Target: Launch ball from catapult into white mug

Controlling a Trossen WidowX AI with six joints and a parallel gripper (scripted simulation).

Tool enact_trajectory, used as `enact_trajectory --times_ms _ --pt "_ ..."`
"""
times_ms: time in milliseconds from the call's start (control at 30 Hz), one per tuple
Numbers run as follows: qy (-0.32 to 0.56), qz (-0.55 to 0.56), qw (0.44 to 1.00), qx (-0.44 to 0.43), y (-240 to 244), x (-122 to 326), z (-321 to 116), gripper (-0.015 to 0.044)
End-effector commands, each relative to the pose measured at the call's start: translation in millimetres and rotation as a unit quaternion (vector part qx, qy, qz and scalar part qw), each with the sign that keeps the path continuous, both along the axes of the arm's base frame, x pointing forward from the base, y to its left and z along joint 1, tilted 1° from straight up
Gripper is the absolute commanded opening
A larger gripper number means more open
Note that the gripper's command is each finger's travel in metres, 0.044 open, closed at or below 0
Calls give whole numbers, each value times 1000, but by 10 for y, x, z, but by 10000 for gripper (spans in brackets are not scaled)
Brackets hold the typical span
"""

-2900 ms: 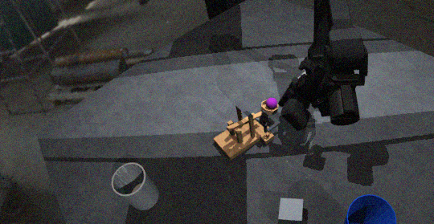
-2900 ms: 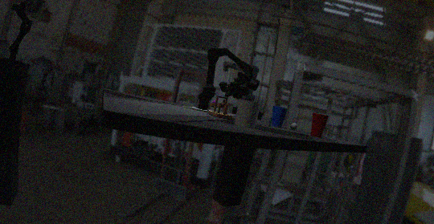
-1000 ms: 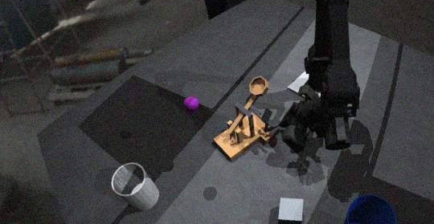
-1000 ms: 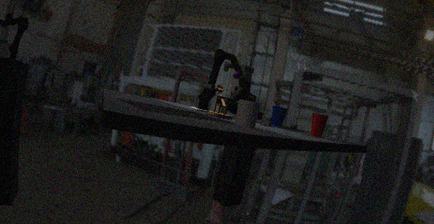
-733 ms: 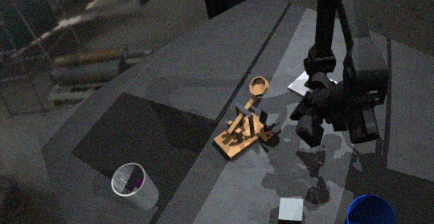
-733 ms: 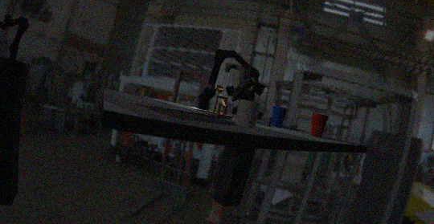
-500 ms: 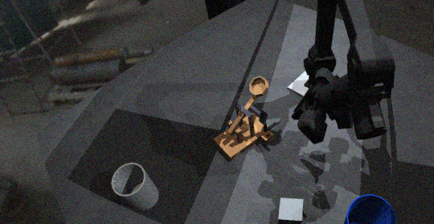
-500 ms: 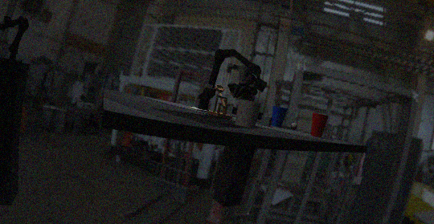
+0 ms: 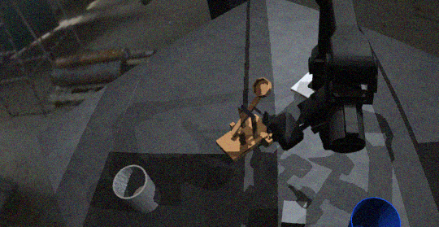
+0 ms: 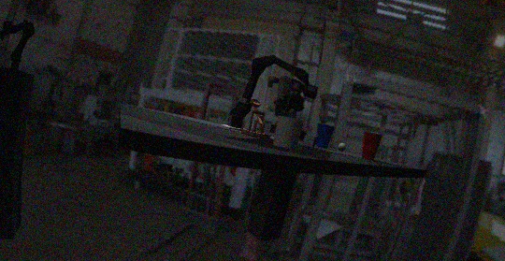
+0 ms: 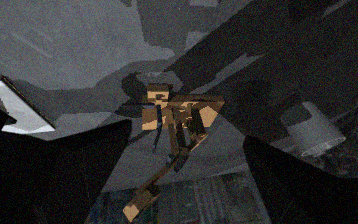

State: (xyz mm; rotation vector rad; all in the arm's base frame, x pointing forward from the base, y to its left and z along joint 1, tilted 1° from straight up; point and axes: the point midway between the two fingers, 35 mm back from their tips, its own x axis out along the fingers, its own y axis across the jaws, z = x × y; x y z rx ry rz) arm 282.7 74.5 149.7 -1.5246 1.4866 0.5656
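Across the dim tabletop [image 9: 158,130] [image 10: 196,140], the catapult [image 9: 240,136] [image 10: 255,122] [image 11: 180,125] (cup end [image 9: 262,87] [image 10: 255,103] [image 11: 136,204] raised) points its arm away from the white mug [image 9: 136,189] [image 10: 286,131] [image 11: 312,130], claw [image 9: 270,128] [image 10: 237,119] [image 11: 189,133] spread.

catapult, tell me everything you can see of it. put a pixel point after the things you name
The catapult [image 9: 233,144] [image 10: 257,133] [image 11: 209,114] is tan and looks wooden: a flat rectangular base, upright posts and a long arm ending in a round cup [image 9: 262,87] [image 10: 255,102]. It stands base down on the table [image 9: 179,126] [image 10: 187,140], arm raised, cup showing no ball. The open hand is close by; whether they touch, I cannot tell.
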Motion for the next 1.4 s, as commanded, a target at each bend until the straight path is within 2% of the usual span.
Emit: enact_trajectory --times_ms 0,333,700,1000,1367 --pt "-31 -46 998 34 -12 160 59 440" --pt "-106 -164 974 113 -141 560 215 440" --pt "-195 -292 915 198 -396 1011 456 440" --pt "-264 -375 849 261 -683 1329 701 440" --pt "-347 -475 736 334 -1168 1712 1053 440"
